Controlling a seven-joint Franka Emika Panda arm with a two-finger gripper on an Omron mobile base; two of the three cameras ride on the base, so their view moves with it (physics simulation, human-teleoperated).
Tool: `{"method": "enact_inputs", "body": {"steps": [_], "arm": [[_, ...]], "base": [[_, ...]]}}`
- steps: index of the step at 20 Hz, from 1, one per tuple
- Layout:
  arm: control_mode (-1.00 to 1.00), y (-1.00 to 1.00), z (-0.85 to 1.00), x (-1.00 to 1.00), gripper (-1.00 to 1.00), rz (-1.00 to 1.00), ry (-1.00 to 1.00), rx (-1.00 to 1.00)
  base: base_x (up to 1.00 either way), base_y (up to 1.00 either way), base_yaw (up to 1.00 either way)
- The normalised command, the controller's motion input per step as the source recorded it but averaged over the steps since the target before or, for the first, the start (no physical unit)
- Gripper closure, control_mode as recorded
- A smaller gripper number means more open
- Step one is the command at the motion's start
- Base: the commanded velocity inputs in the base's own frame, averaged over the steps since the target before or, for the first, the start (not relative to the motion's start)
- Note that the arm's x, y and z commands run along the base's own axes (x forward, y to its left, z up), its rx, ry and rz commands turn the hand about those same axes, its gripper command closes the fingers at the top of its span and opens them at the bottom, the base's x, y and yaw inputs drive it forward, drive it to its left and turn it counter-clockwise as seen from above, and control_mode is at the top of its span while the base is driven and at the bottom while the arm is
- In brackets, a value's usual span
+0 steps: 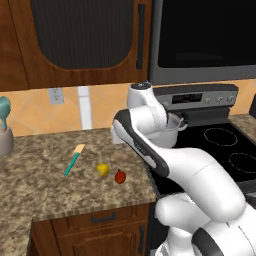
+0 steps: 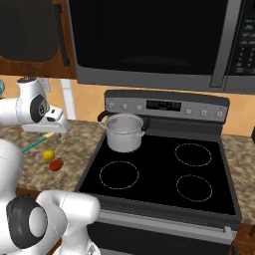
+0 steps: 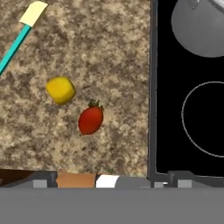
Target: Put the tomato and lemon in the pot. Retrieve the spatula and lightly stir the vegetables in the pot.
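The red tomato (image 1: 120,176) (image 2: 56,165) (image 3: 90,120) and the yellow lemon (image 1: 102,170) (image 2: 48,156) (image 3: 61,90) lie close together on the granite counter, left of the stove. Beyond them lies the spatula (image 1: 74,159) (image 2: 35,145) (image 3: 17,43), teal-handled with a tan blade. The steel pot (image 2: 124,132) (image 3: 201,26) stands on the back left burner, partly behind my arm in the left base view (image 1: 170,131). My gripper (image 3: 109,180) hovers high above the counter near the fruits, its fingertips far apart and holding nothing.
The black stovetop (image 2: 159,174) has several burner rings and a raised edge beside the counter (image 3: 152,87). A grey holder with a thick teal utensil (image 1: 4,131) stands at the counter's far left. A microwave (image 2: 149,40) hangs above the stove.
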Motion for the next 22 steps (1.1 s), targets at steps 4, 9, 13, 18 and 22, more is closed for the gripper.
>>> {"method": "enact_inputs", "body": {"steps": [4, 9, 13, 18, 22], "arm": [[-1.00, 0.59, -0.76, 0.00, -1.00, -0.04, 0.09, 0.00], [-1.00, 0.15, -0.72, 0.05, -1.00, -0.08, 0.04, -0.01], [-1.00, 0.03, -0.60, 0.22, -1.00, -0.09, 0.00, -0.02], [-1.00, 0.00, -0.53, 0.31, -1.00, -0.06, 0.00, -0.04], [-1.00, 0.00, -0.43, 0.32, -1.00, -0.05, 0.02, -0.01]], "base": [[0.00, 0.00, 0.00], [0.00, 0.00, 0.00], [0.00, 0.00, 0.00], [0.00, 0.00, 0.00], [0.00, 0.00, 0.00]]}}
